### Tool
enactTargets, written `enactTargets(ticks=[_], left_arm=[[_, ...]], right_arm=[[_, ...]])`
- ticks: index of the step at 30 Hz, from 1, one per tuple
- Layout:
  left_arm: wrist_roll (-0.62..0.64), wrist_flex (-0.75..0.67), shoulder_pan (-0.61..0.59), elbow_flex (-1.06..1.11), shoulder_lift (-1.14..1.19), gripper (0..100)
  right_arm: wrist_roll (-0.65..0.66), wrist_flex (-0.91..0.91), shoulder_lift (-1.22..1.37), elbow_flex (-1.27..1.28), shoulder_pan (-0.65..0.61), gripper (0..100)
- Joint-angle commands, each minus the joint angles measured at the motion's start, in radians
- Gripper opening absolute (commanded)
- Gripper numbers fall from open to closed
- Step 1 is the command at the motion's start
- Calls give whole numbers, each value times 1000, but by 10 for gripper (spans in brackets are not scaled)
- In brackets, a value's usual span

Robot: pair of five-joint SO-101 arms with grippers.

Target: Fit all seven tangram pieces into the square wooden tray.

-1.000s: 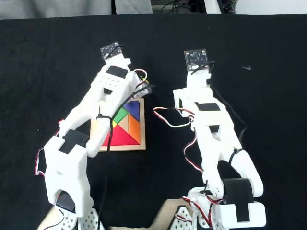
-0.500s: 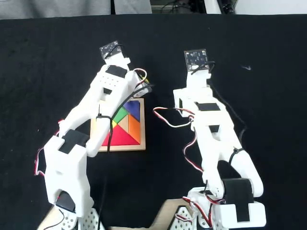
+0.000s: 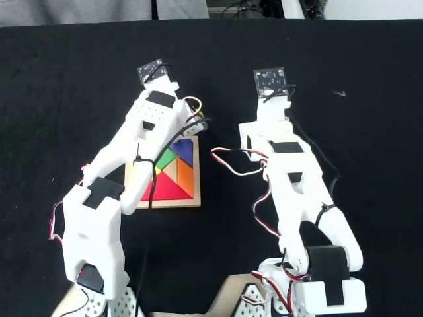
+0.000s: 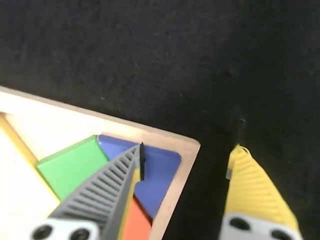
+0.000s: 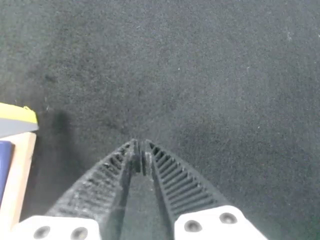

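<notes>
The square wooden tray (image 3: 195, 195) lies on the black cloth, partly under one white arm, with coloured tangram pieces inside: red (image 3: 168, 189), orange (image 3: 185, 173), blue (image 3: 184, 151), green (image 3: 167, 160). In the left wrist view my left gripper (image 4: 189, 148) is open over the tray's corner (image 4: 187, 151); its grey finger (image 4: 107, 187) rests on the blue piece (image 4: 159, 176) beside the green piece (image 4: 67, 167), and its yellow finger (image 4: 250, 182) is outside the rim. My right gripper (image 5: 139, 146) is shut with nothing in it, above bare cloth right of the tray.
Black cloth covers the whole table, with open room to the right and behind both arms. The right wrist view catches the tray's edge (image 5: 15, 175) and the yellow finger (image 5: 17, 120) of the other gripper. A wooden board (image 3: 228, 294) sits near the arm bases.
The arm over the tray has shifted very slightly at its wrist; the tray, the pieces and the other arm stay where they were.
</notes>
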Motion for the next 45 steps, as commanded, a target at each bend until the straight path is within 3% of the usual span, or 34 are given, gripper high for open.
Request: enactTargets(ticks=[1,19,25,30,35,37,45], left_arm=[[-2,15,18,-31,-28,279],[-21,18,-24,-136,-29,278],[-278,385,-62,-437,-230,278],[-381,582,-189,-547,-391,238],[-560,641,-306,-547,-540,18],[-629,692,-344,-527,-601,64],[-700,687,-472,-237,-1025,29]], right_arm=[[-2,-2,-44,-24,6,18],[-2,-2,-44,-24,8,18],[-2,2,-45,-25,8,18],[-2,3,-84,-18,8,18],[-2,57,-193,5,2,20],[-2,109,-259,-5,5,21],[8,491,-722,-124,9,22]])
